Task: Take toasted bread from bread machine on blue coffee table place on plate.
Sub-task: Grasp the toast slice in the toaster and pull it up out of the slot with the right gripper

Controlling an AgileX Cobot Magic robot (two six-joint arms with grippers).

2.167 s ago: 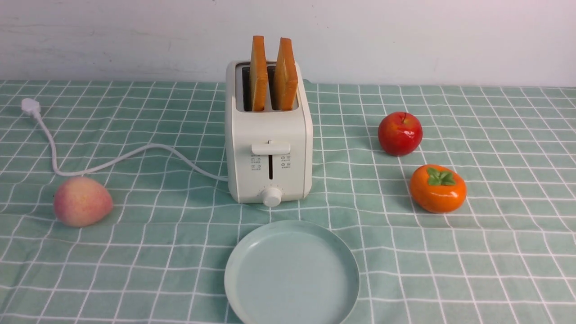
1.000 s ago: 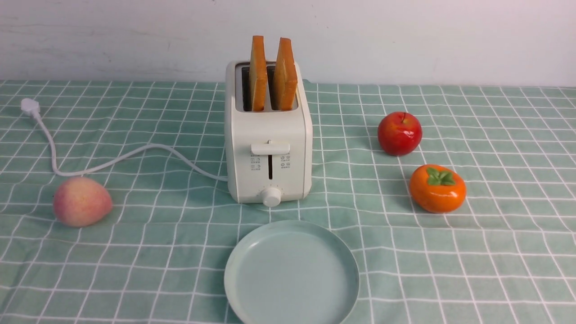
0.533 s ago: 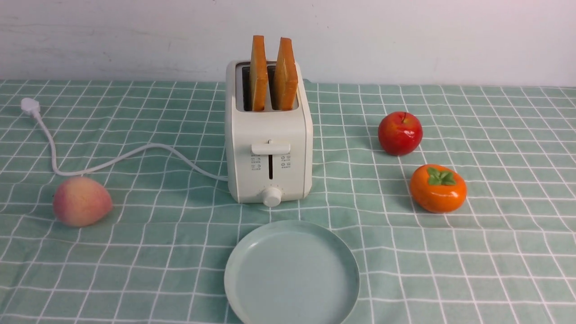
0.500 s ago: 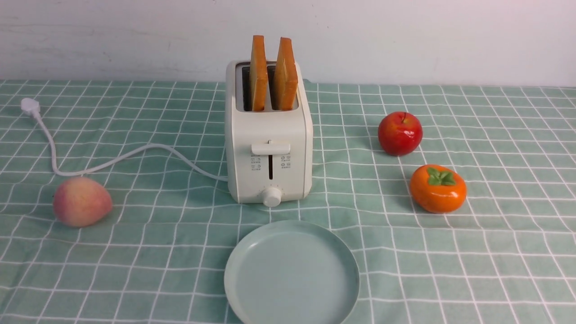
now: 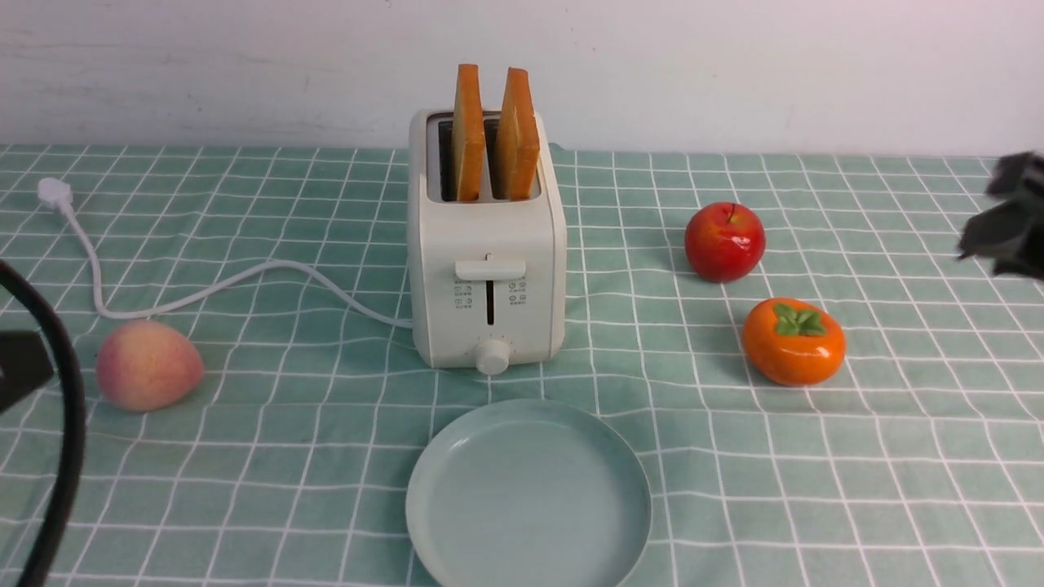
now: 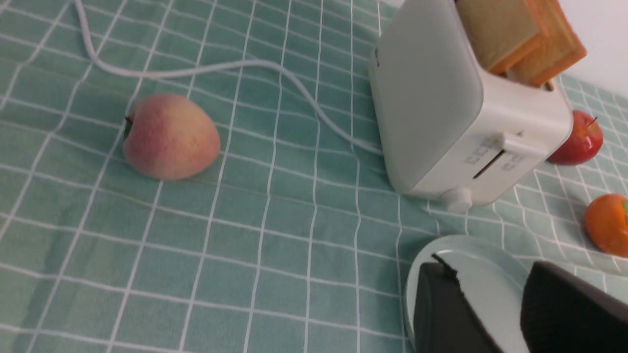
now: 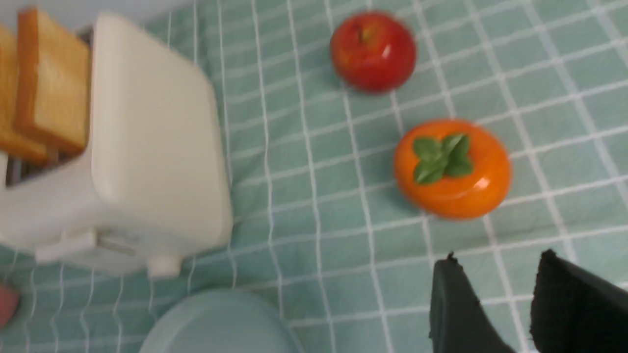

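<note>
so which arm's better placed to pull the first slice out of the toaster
Right, marginally: its open claw shows raised near toast height in the front view; the left arm shows only low at the edge. Both are far from the toaster.

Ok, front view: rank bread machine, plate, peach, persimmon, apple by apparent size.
1. bread machine and plate: too close to rank, plate nearer and cropped.
2. peach and persimmon: alike.
3. apple: smallest.

Plain white wall, faint scuff marks, soft even light
</note>
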